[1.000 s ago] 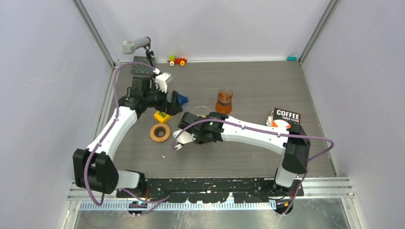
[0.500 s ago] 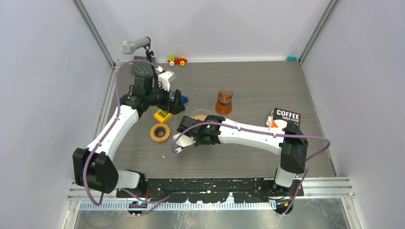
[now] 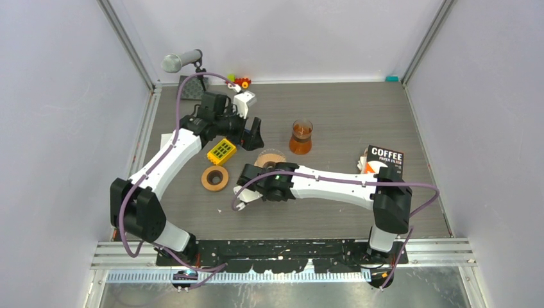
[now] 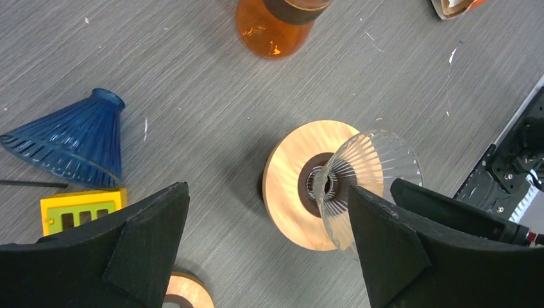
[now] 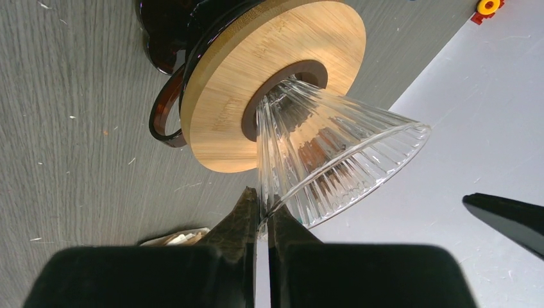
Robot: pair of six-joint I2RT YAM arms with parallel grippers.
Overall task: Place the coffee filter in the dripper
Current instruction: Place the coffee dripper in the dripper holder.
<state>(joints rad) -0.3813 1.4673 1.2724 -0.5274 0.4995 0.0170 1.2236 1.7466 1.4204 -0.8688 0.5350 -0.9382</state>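
Right gripper (image 5: 264,206) clamps dripper (image 5: 321,151) rim. Left gripper (image 4: 266,192), open, faces it. Filter box (image 3: 385,156) lies well apart, right.

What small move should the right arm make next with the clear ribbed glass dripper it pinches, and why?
Probably let go of the clear ribbed glass dripper, its wooden collar already resting flat on the dark pot. The right gripper is shut on its rim while the cone opens upward, fit for loading; the left gripper hovers open and empty.
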